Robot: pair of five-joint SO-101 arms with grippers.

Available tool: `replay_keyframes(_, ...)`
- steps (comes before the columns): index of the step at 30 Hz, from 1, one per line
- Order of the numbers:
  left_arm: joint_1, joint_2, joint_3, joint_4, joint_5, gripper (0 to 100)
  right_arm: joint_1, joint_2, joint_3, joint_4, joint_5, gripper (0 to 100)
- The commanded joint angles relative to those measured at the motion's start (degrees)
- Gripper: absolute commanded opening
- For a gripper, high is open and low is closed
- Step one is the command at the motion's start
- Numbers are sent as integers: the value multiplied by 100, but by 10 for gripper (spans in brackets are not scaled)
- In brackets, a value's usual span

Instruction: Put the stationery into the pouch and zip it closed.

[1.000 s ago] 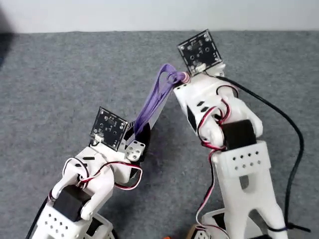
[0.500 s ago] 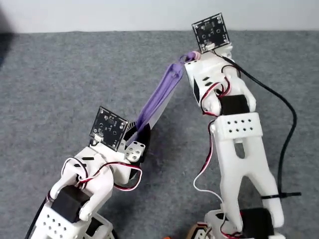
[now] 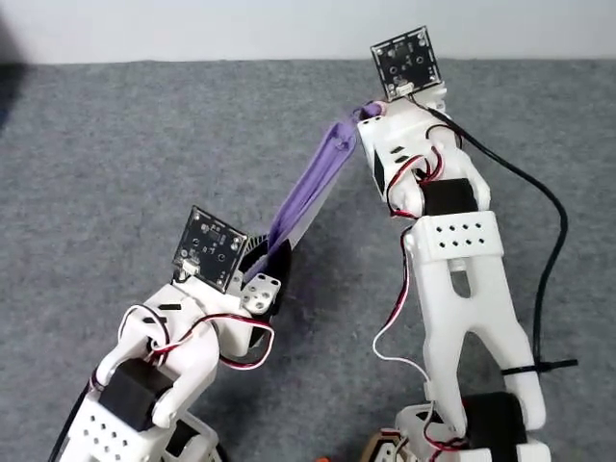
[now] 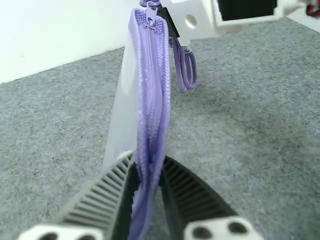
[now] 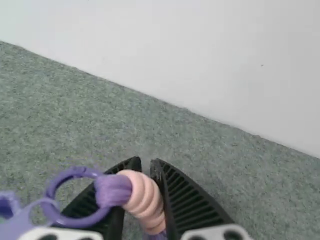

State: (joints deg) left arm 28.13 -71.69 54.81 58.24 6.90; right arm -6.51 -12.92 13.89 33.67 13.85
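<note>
L gripper (image 4: 147,161) clamped on purple pouch (image 3: 310,188) zip edge, 7 o'clock end. R gripper (image 5: 145,165) pinched tight on pink bead (image 5: 142,196) of zip pull, 1 o'clock end. Pouch stretched btwn both over grey table (image 3: 115,144).

Lower end of the pouch (image 4: 149,125) hidden inside the left gripper (image 4: 146,159), pouch contents not discernible, zipper pull (image 5: 137,192) base buried between the right gripper (image 5: 145,164) jaws, both arm bases (image 3: 125,423) cut off by the high view's lower edge, orange item (image 3: 325,459) there too cropped to identify.
</note>
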Motion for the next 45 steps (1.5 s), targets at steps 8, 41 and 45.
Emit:
replay_keyframes(8, -668, -88, -1121, 879, 1284, 328, 1103, -347, -44, 1138, -53, 8)
replay_keyframes(41, -4044, -97, -2422, 3613, 1495, 328, 1789, -2510, 97, 6879, 193, 235)
replay_keyframes(45, -4044, -97, -2360, 3613, 1495, 328, 2105, -2835, 211, 6905, 193, 235)
